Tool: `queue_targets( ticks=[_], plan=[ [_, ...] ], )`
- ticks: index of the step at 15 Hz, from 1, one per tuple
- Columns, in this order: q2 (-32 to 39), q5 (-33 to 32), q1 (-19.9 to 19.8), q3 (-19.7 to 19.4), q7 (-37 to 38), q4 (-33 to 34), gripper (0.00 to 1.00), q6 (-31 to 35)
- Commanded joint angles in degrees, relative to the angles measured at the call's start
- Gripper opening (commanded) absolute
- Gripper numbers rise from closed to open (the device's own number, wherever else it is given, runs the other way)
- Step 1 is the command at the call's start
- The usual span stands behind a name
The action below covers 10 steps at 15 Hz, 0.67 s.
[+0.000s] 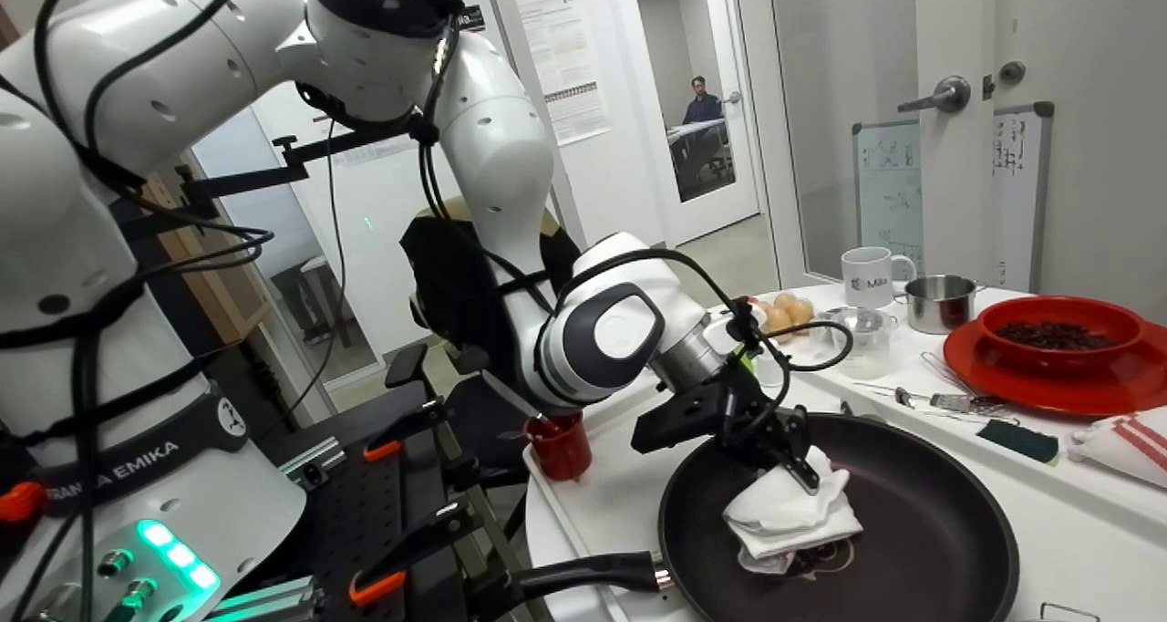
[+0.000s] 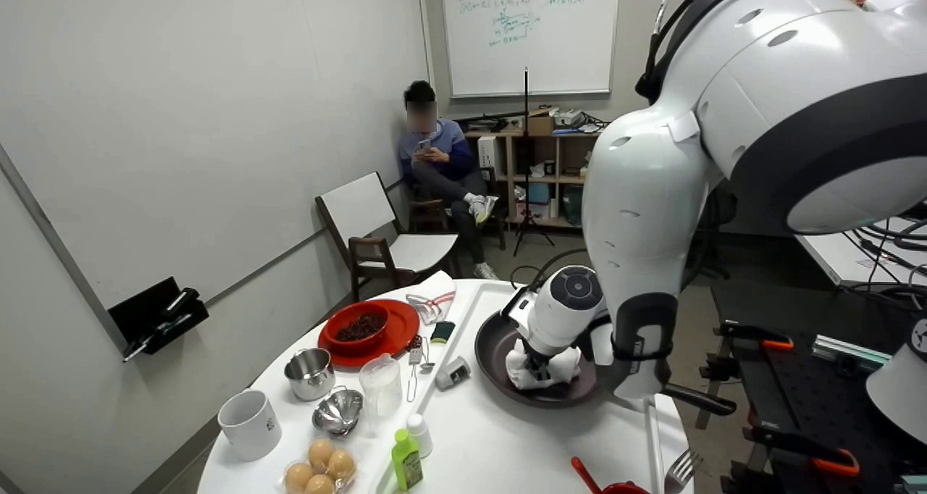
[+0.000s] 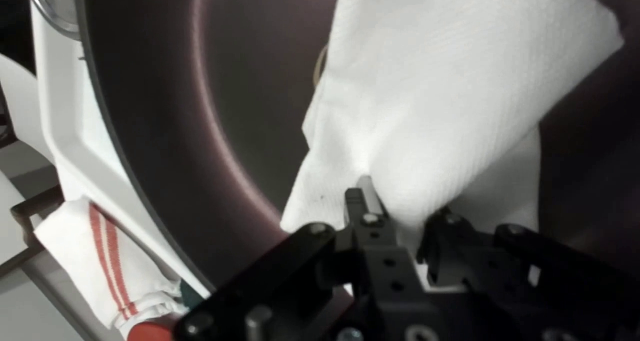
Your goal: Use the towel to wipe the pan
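Observation:
The towel (image 3: 425, 91), a white soft cloth, lies bunched inside the pan, folded over itself, with its spread part touching the pan floor in an exterior view (image 1: 793, 522). The pan (image 1: 930, 513) is large, round and black; its long handle (image 1: 583, 575) reaches out past the table edge. My gripper (image 3: 402, 203) points down into the pan, and its fingers pinch a fold of the towel between them. Part of the ring pattern at the pan's centre shows beside the cloth in the wrist view. In an exterior view the arm's wrist covers part of the pan (image 2: 492, 349).
Along one side of the pan runs a raised white ledge. Beyond it sit a red bowl (image 2: 347, 342) on a red plate, a green bottle (image 2: 405, 461), eggs (image 2: 321, 467), a white mug (image 2: 250, 425) and a red-striped cloth (image 3: 107, 261). A red cup (image 1: 561, 449) stands near the handle side.

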Motion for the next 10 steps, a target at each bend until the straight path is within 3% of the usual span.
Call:
queue_targets(
  ticks=[1,10],
  plan=[
    [0.9,2.9,-5.5,0.1,-1.0,5.2,0.08,-0.1],
    [4.1,5.5,-13.7,-1.5,-0.1,11.0,0.08,-2.0]
  ],
)
